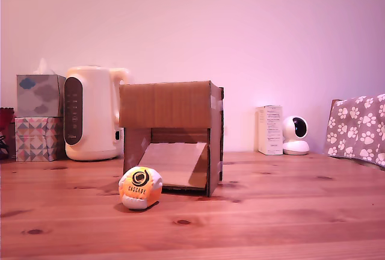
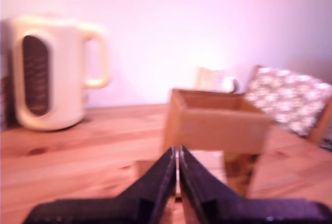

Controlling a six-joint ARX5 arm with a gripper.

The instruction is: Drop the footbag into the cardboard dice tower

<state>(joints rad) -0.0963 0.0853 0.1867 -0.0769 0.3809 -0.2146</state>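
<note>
- The tower (image 1: 171, 135) stands on the wooden bench (image 1: 271, 212). It is a brown corrugated box with a low front opening.
- Inside that opening a sloped cardboard ramp (image 1: 176, 162) shows, with nothing lying on it.
- In the wrist view the tower's (image 2: 218, 123) top is open, and the small part of the inside that shows is bare.
- The footbag (image 1: 140, 187) sits on the bench just in front of the tower's front corner on the exterior view's left, outside the box.
- The footbag is a soft ball. Its facing orange panel carries a black swirl logo and the word "CASCADE", with white panels at the sides and below.
- Behind the tower, toward the exterior view's left, stands a cream kettle (image 1: 91, 112). Further that way are two stacked tissue boxes (image 1: 40, 118).
- Behind the tower toward the exterior view's right are a white carton (image 1: 269, 129), a small white camera (image 1: 295, 135) and a paw-print cloth (image 1: 358, 129).
- The gripper (image 2: 178, 175) appears only in the wrist view. Its black jaws are closed together with nothing between them, pointing toward the tower.
</note>
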